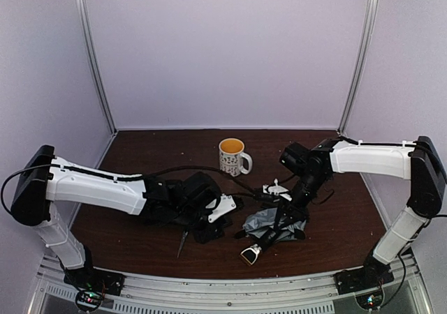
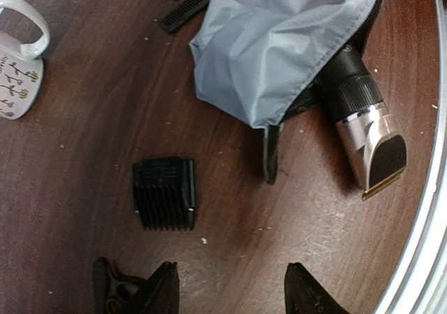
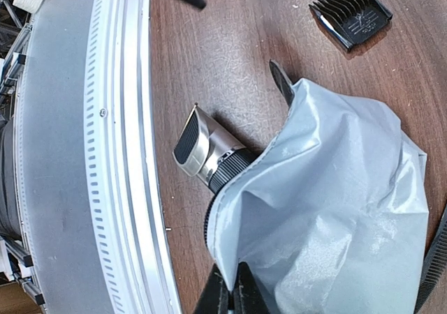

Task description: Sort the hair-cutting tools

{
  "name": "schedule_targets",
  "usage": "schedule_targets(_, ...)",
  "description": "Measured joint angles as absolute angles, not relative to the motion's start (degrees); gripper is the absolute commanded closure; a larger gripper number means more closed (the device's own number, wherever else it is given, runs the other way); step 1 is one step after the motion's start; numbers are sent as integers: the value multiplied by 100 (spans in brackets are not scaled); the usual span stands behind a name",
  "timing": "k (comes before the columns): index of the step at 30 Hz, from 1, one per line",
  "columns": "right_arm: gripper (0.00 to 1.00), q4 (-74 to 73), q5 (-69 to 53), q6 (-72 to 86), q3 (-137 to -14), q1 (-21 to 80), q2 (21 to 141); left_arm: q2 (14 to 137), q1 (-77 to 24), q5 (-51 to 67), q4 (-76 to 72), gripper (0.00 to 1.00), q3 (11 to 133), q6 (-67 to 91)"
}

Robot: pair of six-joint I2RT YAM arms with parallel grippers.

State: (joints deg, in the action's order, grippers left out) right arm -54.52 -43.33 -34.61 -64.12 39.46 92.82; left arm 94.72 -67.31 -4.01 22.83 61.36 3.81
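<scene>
The grey zip pouch [image 1: 260,223] lies at the front middle of the table. The silvery-black clipper [image 1: 251,253] sticks out of its open end, head toward the front rail. My right gripper [image 3: 232,296] is shut on the pouch's [image 3: 335,209] edge, just behind the clipper [image 3: 206,150]. My left gripper [image 2: 234,293] is open and empty just above the table. The small black block [image 2: 164,192] lies ahead and to the left of it. A black comb [image 2: 185,14] lies beside the pouch [image 2: 279,42]. A scissors blade [image 1: 183,243] shows near the left gripper [image 1: 222,220].
The patterned mug [image 1: 232,155] stands behind the arms, also at the left edge of the left wrist view [image 2: 17,77]. The metal front rail [image 3: 105,153] runs close to the clipper [image 2: 367,136].
</scene>
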Motion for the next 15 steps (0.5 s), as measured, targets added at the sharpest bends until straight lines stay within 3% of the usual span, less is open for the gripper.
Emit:
schedule_targets(9,96,-5393,-4154,-3454,-6224,3894,9286,10178,-6735,447,683,53,6053,582)
schedule_targets(15,95,-5332,-4014,-3430,-6198,3870,9286,10744,-6495,823,440,58,6088,589)
